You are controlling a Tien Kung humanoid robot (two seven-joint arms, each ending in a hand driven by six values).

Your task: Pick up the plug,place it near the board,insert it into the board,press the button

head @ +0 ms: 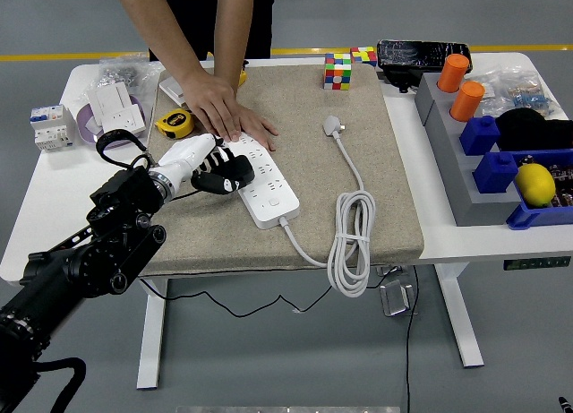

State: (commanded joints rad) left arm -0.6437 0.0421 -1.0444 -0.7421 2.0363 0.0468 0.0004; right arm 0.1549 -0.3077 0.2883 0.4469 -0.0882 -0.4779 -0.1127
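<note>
A white power strip lies slantwise on the beige mat. My left hand, white with black fingers, is curled around a black plug and holds it against the strip's left end. A person's hand lies flat on the strip's far end and pins it down. The strip's own white plug lies on the mat, its cord coiled at the mat's front edge. My right hand is out of view.
A yellow tape measure and white electrical parts sit at the left. Puzzle cubes stand at the back. Grey and blue bins with orange cylinders and a lemon fill the right side.
</note>
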